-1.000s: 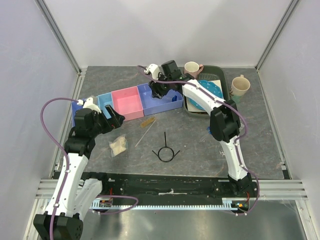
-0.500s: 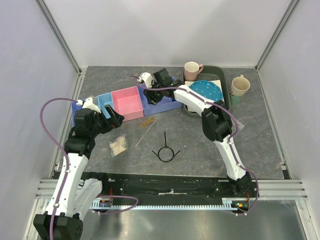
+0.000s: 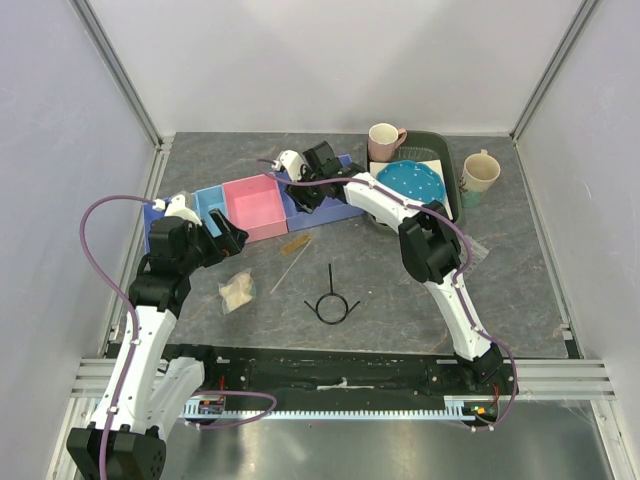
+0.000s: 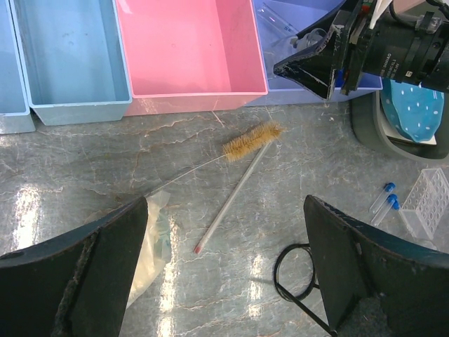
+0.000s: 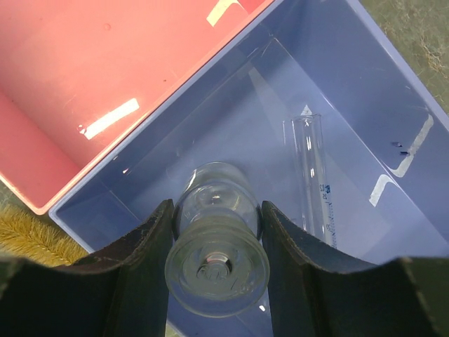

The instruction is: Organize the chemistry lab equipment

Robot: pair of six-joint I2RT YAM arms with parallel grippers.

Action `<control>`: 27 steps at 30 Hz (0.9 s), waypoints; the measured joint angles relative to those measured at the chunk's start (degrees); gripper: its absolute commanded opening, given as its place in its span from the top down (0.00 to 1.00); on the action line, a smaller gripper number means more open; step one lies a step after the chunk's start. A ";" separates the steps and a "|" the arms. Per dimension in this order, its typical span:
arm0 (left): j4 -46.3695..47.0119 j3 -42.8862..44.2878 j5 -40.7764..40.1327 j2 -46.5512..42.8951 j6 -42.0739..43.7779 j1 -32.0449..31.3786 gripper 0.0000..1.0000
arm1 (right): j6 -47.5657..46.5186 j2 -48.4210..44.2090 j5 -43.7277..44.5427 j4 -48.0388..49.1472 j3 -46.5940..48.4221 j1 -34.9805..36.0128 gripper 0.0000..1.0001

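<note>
My right gripper (image 5: 217, 214) is shut on a small clear bottle (image 5: 217, 263) and holds it inside the purple bin (image 5: 365, 91), where a clear graduated tube (image 5: 313, 175) lies. In the top view this gripper (image 3: 304, 190) is over that bin (image 3: 345, 205). My left gripper (image 4: 224, 274) is open and empty, above the table; in the top view it (image 3: 226, 236) is near the light blue bin. Below it lie a thin rod (image 4: 228, 200), a bristle brush (image 4: 251, 137), a small clear bag (image 4: 151, 242) and a black wire loop (image 4: 291, 270). Blue-capped vials (image 4: 384, 196) and a clear tube rack (image 4: 431, 200) lie to the right.
A pink bin (image 3: 252, 205) and light blue bins (image 3: 210, 205) stand in a row left of the purple one. A dark tray (image 3: 450, 160) at the back right holds the blue dotted plate (image 3: 412, 182) and a pink mug (image 3: 384, 138). Another mug (image 3: 479, 172) stands right of it.
My right gripper has moved left and lower with the bottle, into the left part of the purple bin. The left arm has not moved.
</note>
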 measured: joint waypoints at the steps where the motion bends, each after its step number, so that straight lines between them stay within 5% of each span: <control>1: 0.02 0.00 0.00 0.02 0.00 0.00 0.02 | -0.07 0.00 0.02 0.07 0.00 0.04 0.68; 27: 0.35 0.00 0.02 0.35 0.02 0.00 0.02 | -0.50 0.02 0.15 0.13 0.00 0.42 0.57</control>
